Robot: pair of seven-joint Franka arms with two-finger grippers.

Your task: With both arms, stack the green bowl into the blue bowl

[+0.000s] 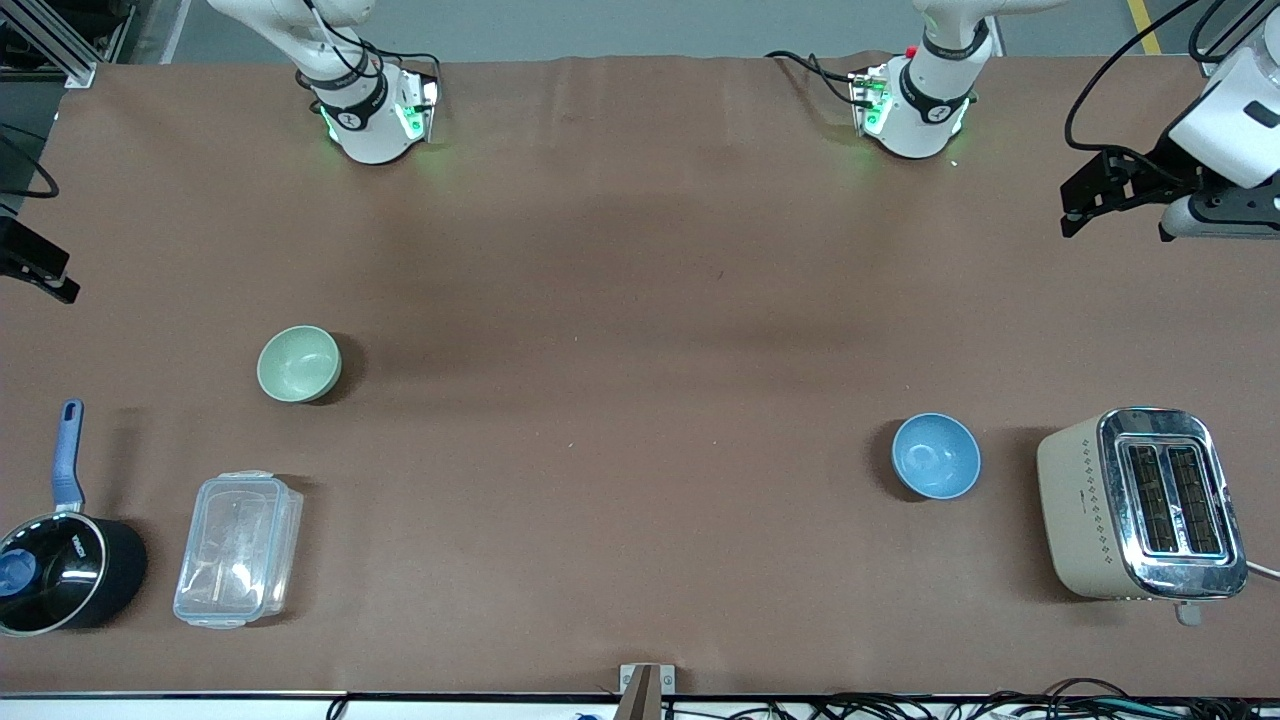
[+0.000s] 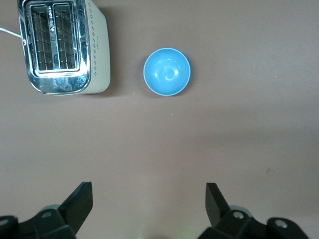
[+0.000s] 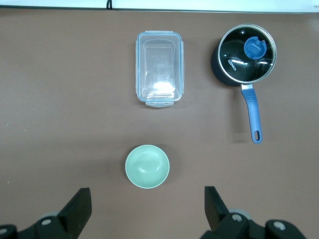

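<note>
Between the right jaws, spread wide and empty, sits the green bowl (image 3: pixel 147 166); left jaws likewise wide and empty.

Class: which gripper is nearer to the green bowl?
The right gripper: it hangs open by the green bowl. The left gripper hangs open toward the other end, near the blue bowl.

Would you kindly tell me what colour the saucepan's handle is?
The saucepan's handle is blue; the right wrist view shows it best.
</note>
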